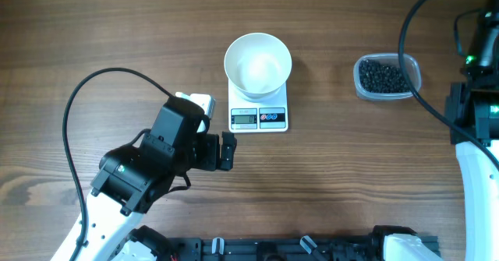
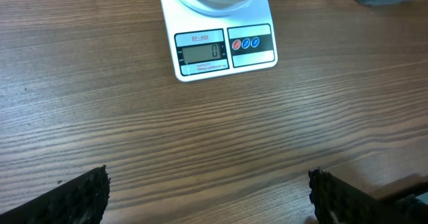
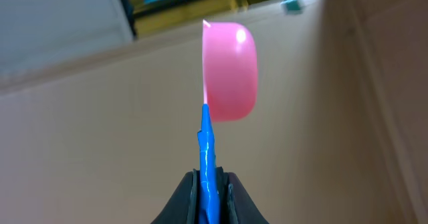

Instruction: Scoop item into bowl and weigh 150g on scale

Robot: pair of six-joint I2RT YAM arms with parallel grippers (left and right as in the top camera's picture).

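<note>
Hidden from the overhead view, the right gripper [image 3: 210, 196] shows only in the right wrist view, jaws pinched on the blue handle [image 3: 207, 147] of a smooth pink plastic scoop [image 3: 229, 70]. The left gripper [image 2: 207, 200] holds its jaws wide, ribbed black fingertips [image 2: 77, 197] cut off at the lower corners. The round white bowl [image 1: 258, 65] sits on the white rectangular digital scale [image 1: 258, 118] at upper centre, its zero legible only from the left wrist; the tiny black beads [image 1: 382, 77] lie in a clear plastic tub [image 1: 414, 68] at upper right.

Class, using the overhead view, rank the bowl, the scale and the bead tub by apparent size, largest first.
1. The bowl and scale: too alike to rank. The bowl hides part of the scale and sits nearer the camera.
2. The tub: smallest.
</note>
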